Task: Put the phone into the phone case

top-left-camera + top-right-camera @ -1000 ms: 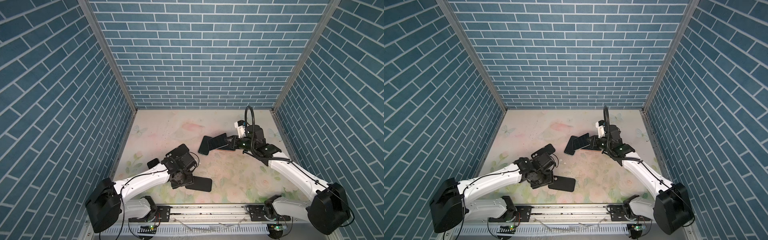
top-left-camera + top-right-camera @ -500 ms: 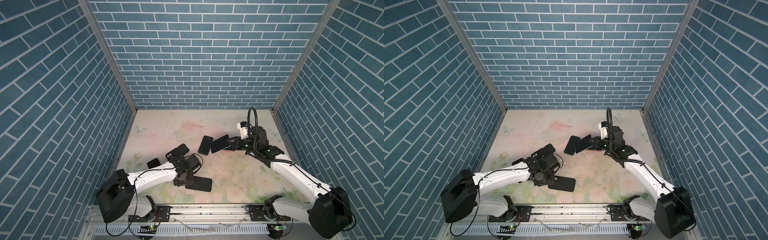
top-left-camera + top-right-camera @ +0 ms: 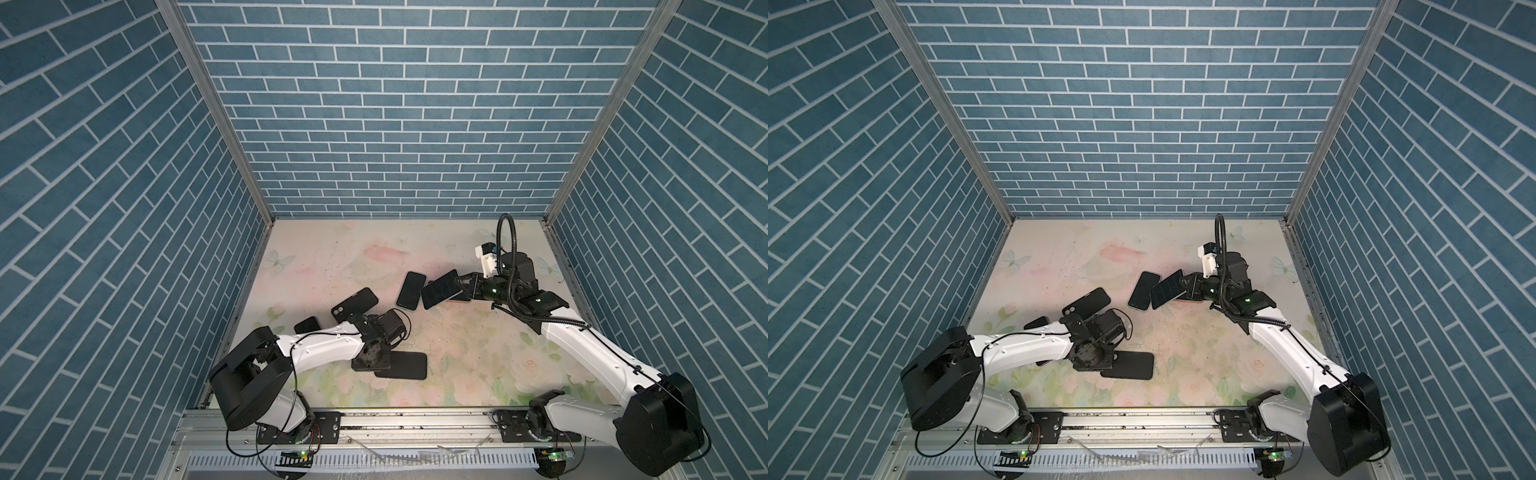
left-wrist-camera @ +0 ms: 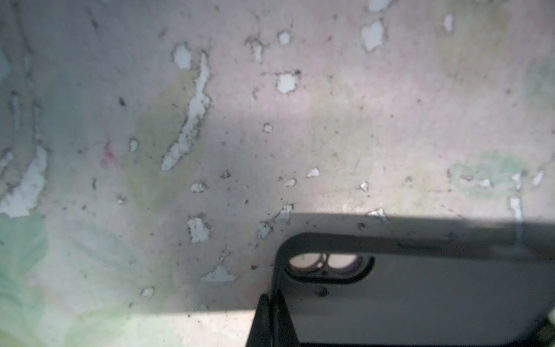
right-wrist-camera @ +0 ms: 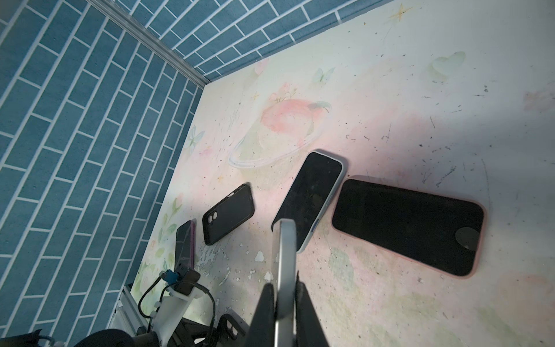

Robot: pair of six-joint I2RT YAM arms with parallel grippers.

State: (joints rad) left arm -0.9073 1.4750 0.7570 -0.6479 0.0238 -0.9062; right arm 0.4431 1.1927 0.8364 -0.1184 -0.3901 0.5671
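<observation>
A black phone case [image 3: 403,365] [image 3: 1130,365] lies flat near the table's front, inside up. My left gripper [image 3: 370,360] [image 3: 1090,358] is shut on the wall at its end. In the left wrist view the fingertips [image 4: 262,321] pinch that wall beside the camera cut-out of the case [image 4: 420,300]. My right gripper [image 3: 462,286] [image 3: 1185,286] is shut on a phone [image 3: 439,289] [image 3: 1166,290], held tilted well above the table. In the right wrist view the phone [image 5: 285,246] shows edge-on between the jaws of the gripper [image 5: 283,290].
A phone in a pale case [image 3: 411,291] [image 5: 312,195] lies left of the held phone. A phone in a pink case [image 5: 408,225] lies below the right gripper. Another black case [image 3: 354,304] [image 5: 228,213] and a dark phone [image 3: 307,325] lie near the left wall.
My left jaws have closed onto the black case's end wall, and the left arm has settled low. The right gripper has carried the phone slightly to the right.
</observation>
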